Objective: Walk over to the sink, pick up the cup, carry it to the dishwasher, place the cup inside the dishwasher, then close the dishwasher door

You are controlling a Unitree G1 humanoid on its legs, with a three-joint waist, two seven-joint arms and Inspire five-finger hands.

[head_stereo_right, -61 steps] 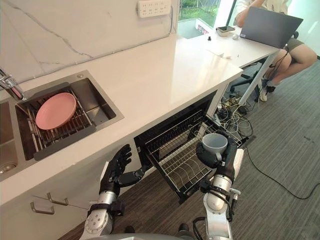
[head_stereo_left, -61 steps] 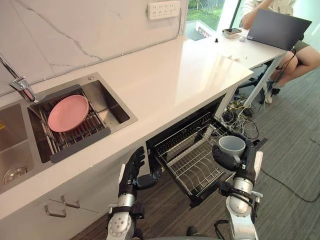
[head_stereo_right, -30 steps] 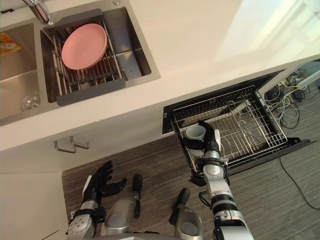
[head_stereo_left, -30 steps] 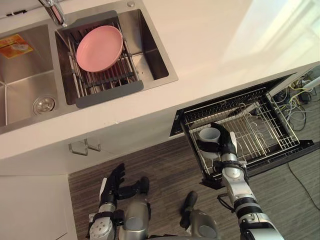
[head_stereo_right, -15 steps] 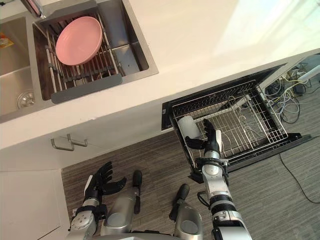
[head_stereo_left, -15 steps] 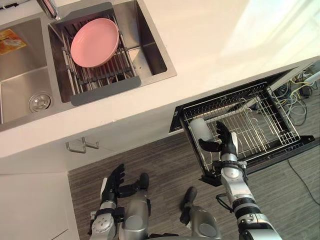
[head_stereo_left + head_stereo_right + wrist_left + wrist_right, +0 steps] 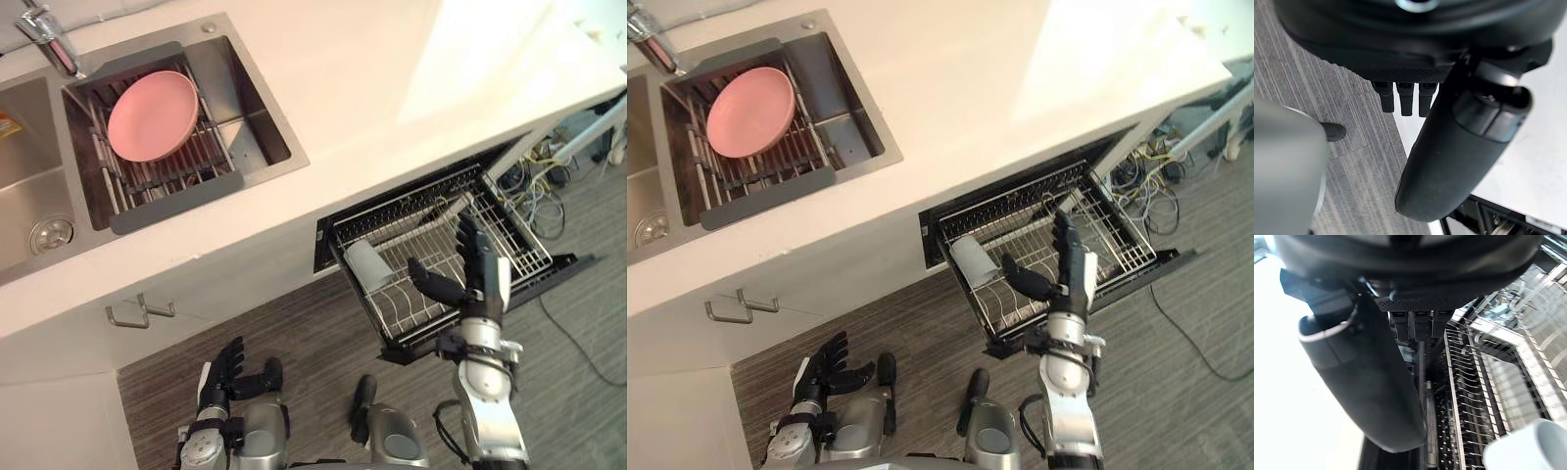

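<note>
And there's the cup point(image 7: 364, 264), down on its side in the dishwasher rack point(image 7: 517, 245), at the corner of the pulled-out rack that lies off our right hand's thumb side, clear of that hand. The right hand point(image 7: 478, 286) hovers over the middle of the rack with fingers straight and spread, thumb pointing toward the cup but not touching it; it holds nothing. From its wrist camera we catch a pale edge of the cup beside the wire tines. The left hand point(image 7: 223, 377) hangs low over the wood-grain floor point(image 7: 294, 333), fingers loosely spread, empty as well. Well beyond both hands, up in the white table point(image 7: 372, 88), we see the sink point(image 7: 260, 117) with a pink plate point(image 7: 153, 115) resting on a dark drying rack point(image 7: 171, 204), the tap point(image 7: 44, 29) at its far corner.
</note>
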